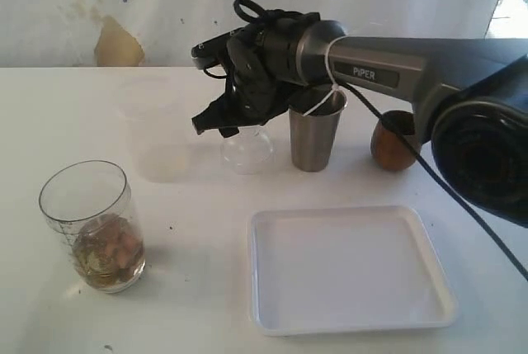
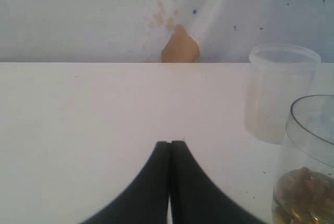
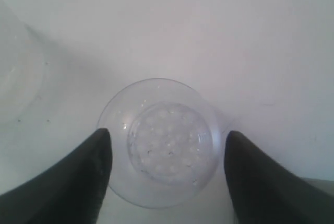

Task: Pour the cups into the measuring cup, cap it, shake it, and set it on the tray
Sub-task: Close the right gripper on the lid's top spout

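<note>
Exterior view: right gripper point(image 1: 219, 127) above lid point(image 1: 247, 152)

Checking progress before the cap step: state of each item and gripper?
measuring cup: upright, uncapped, brownish contents at bottom
lid: on table, between the right jaws
steel tumbler: upright, inside not visible
wooden cup: standing, partly hidden
tray: nothing on it
frosted container: upright, open-topped
left gripper: shut, empty
right gripper: open, straddling lid

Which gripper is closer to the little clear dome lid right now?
Right. The right gripper hangs over the dome lid, open jaws either side of it; the left gripper, shut, is off by the measuring cup.
</note>
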Controlling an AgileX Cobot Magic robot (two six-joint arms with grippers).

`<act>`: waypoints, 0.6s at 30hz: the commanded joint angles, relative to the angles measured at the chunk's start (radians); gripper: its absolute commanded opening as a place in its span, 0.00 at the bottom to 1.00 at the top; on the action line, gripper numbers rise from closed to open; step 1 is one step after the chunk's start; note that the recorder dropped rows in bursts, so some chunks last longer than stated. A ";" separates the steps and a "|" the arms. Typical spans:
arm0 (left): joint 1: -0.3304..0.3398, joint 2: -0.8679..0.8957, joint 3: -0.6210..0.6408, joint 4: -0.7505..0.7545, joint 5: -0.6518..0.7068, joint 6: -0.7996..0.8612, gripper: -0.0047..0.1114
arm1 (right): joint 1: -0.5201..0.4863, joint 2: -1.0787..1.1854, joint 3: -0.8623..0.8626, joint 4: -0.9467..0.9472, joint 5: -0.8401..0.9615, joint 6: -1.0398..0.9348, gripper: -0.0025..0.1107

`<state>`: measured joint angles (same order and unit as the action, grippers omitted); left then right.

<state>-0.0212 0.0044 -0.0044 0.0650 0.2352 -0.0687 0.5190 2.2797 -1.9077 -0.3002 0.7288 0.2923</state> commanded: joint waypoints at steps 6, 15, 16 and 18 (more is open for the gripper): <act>-0.001 -0.004 0.004 0.001 -0.002 -0.002 0.04 | -0.009 -0.003 -0.004 -0.003 -0.007 0.008 0.54; -0.001 -0.004 0.004 0.001 -0.002 -0.002 0.04 | -0.009 -0.003 -0.004 0.041 -0.024 0.027 0.54; -0.001 -0.004 0.004 0.001 -0.002 -0.002 0.04 | -0.009 -0.003 -0.004 0.041 -0.027 0.027 0.54; -0.001 -0.004 0.004 0.001 -0.002 -0.002 0.04 | -0.009 -0.003 -0.004 0.039 -0.027 0.027 0.54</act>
<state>-0.0212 0.0044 -0.0044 0.0650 0.2352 -0.0687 0.5175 2.2797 -1.9077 -0.2644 0.7133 0.3129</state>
